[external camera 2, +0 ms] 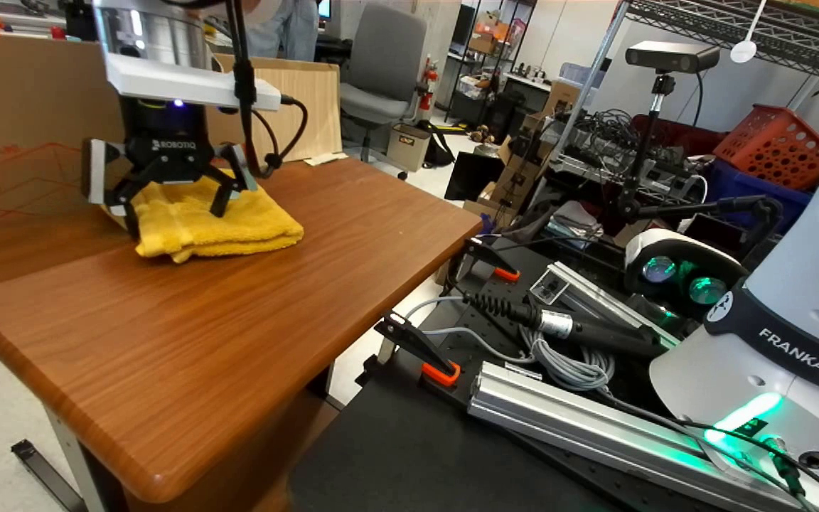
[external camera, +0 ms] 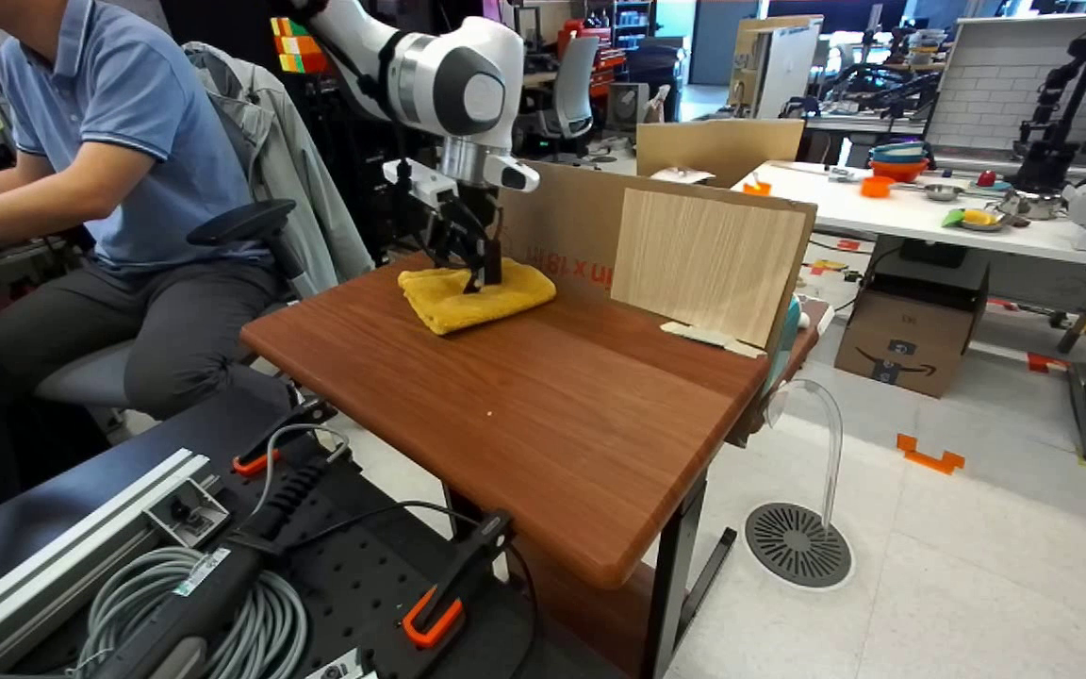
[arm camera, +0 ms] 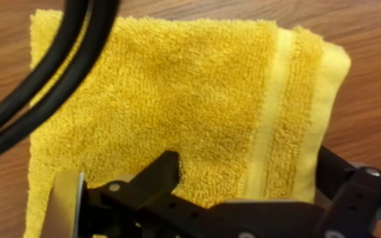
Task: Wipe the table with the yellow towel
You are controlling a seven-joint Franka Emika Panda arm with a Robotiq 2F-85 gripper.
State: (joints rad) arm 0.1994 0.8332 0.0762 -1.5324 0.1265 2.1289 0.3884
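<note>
Yellow towel (external camera: 482,304) lay folded flat on surface (external camera: 515,415), toward 11 o'clock in exterior view. Pincer (external camera 2: 175,215) was down at towel, fingers (arm camera: 164,168) wide apart, nothing squeezed. In wrist view, 4 o'clock finger sat right beside smooth hem (arm camera: 321,99); 6 o'clock finger sat over fluffy part. Towel looked light, soft, floppy, not slippery. Best hold seemed big pinch through all layers by hem; tiny nip might have caught top fold only.
</note>
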